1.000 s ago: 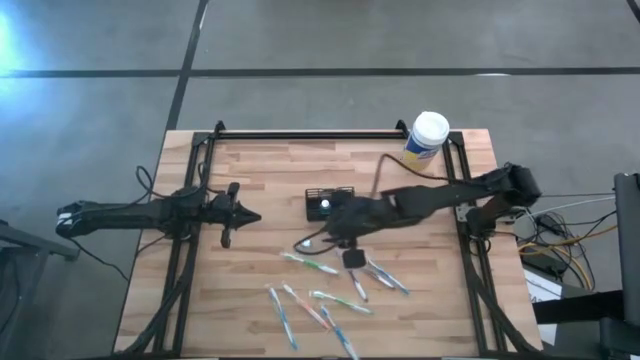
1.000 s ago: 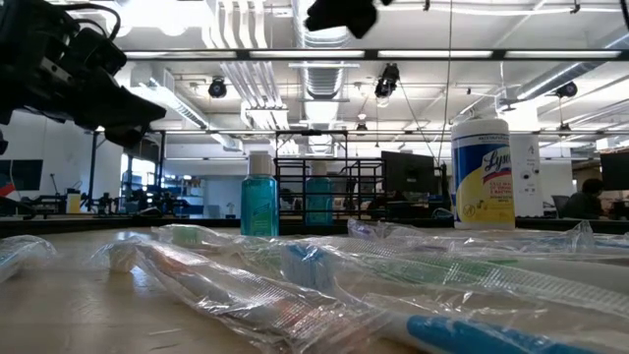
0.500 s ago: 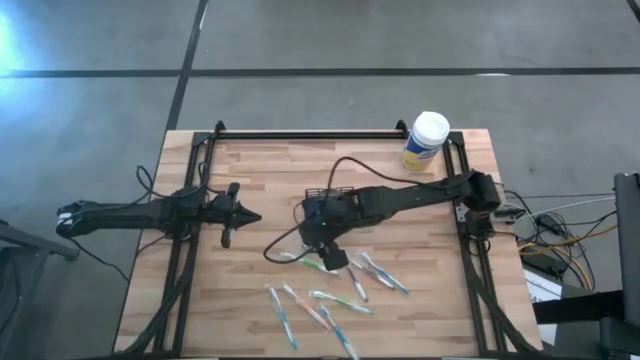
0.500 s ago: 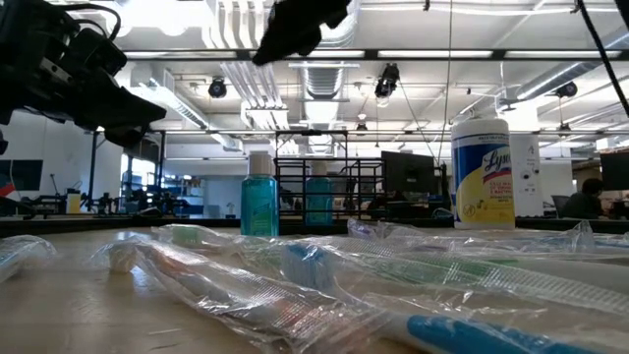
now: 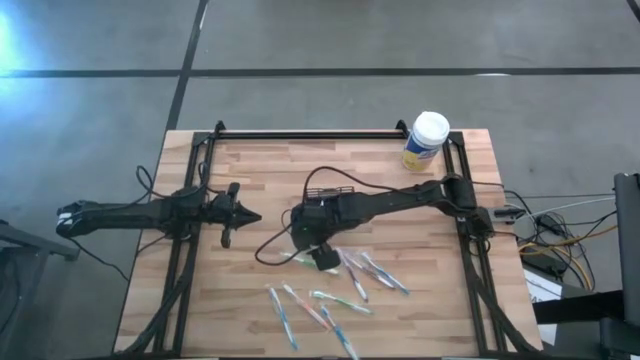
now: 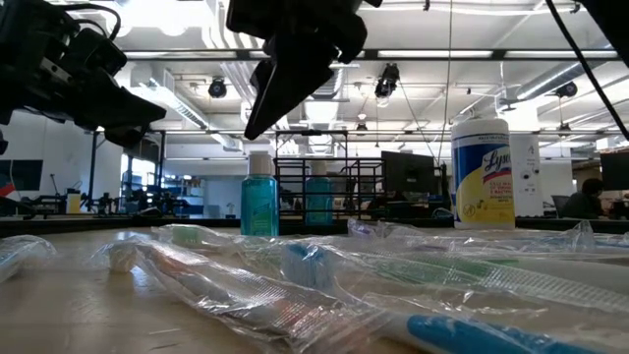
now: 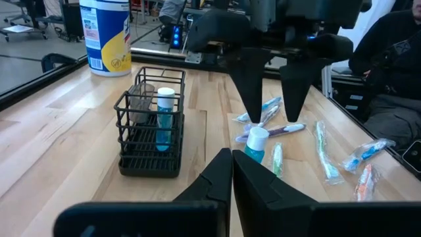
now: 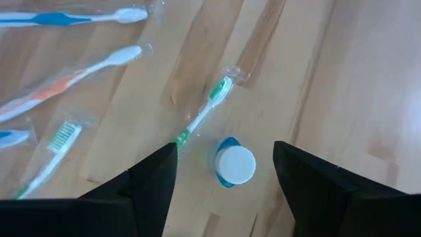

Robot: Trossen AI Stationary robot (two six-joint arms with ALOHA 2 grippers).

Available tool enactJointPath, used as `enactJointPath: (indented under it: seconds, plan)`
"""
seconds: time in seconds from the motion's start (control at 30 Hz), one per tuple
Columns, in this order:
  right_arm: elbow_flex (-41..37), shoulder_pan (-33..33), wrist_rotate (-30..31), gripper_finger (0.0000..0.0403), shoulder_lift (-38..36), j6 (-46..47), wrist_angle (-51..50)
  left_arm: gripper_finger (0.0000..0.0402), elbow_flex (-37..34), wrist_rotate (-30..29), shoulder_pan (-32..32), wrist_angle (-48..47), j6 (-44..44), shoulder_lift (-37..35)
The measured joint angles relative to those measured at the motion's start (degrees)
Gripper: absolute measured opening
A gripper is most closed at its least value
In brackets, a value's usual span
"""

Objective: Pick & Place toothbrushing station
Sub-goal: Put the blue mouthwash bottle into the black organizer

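Note:
The toothbrushing station [image 7: 150,135], a small black wire holder, stands on its base on the table's middle [image 5: 322,190] with a blue white-capped bottle [image 7: 162,118] in it. A second small blue bottle [image 7: 254,143] stands upright on the table beside it. My right gripper [image 7: 273,113] hangs open above this bottle [image 8: 235,164], fingers pointing down at either side, touching nothing. Wrapped toothbrushes [image 5: 330,290] lie on the near half. My left gripper [image 5: 250,216] is shut and bare, left of the middle.
A white-lidded wipes canister [image 5: 427,138] with a yellow label stands at the far right corner. Several wrapped toothbrushes [image 8: 72,79] lie close to the bottle on the table's near side. Black frame rails [image 5: 190,250] run along the table's left and right sides.
My right gripper has gone toward the table's left edge and down, tipping its fingers more steeply downward, and now hangs over the standing bottle. The bottle, the station and the toothbrushes have stayed where they were.

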Motion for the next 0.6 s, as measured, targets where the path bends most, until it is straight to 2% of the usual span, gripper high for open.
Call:
enactJointPath:
  seconds: [0.33,0.6]
  plan:
    - [-0.8,-0.4,-0.1,0.024,1.9,0.2,0.4,0.0017,0.0,0.0,0.0,-0.1,0.0,0.0]
    - [-1.2,-0.6,0.1,0.022,2.4,0.7,0.7,0.0016,0.0,0.0,0.0,-0.2,0.0,0.0]
